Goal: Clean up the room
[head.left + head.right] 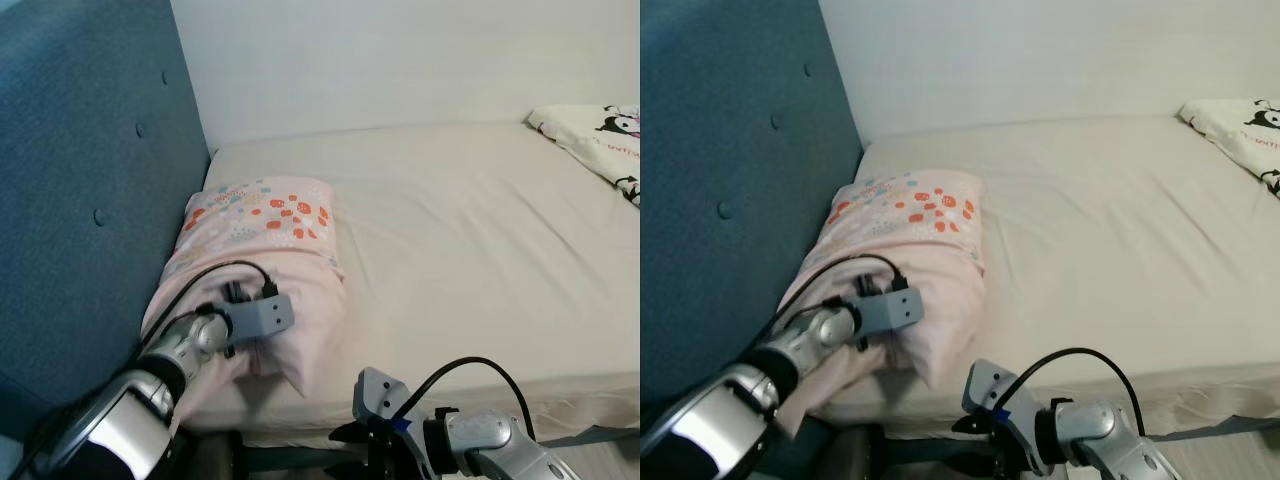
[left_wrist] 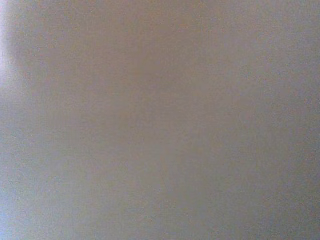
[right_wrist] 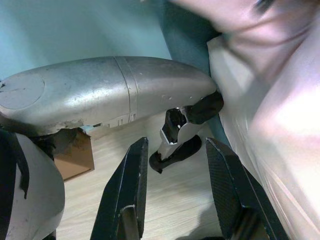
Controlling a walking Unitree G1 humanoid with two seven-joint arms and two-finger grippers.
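Pink pillow (image 1: 262, 262) lies at left of frame against the headboard (image 1: 80, 180); left end effector (image 1: 262, 318) presses into it, state indeterminable. Right end effector (image 3: 175, 195) idles, fingers apart.

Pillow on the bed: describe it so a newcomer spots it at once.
On the bed, look to the end against the blue headboard. The pillow lies there with the left gripper pressed into it. Its pale pink case with orange-red blotches differs from the black-and-white cartoon bedding at the far end.
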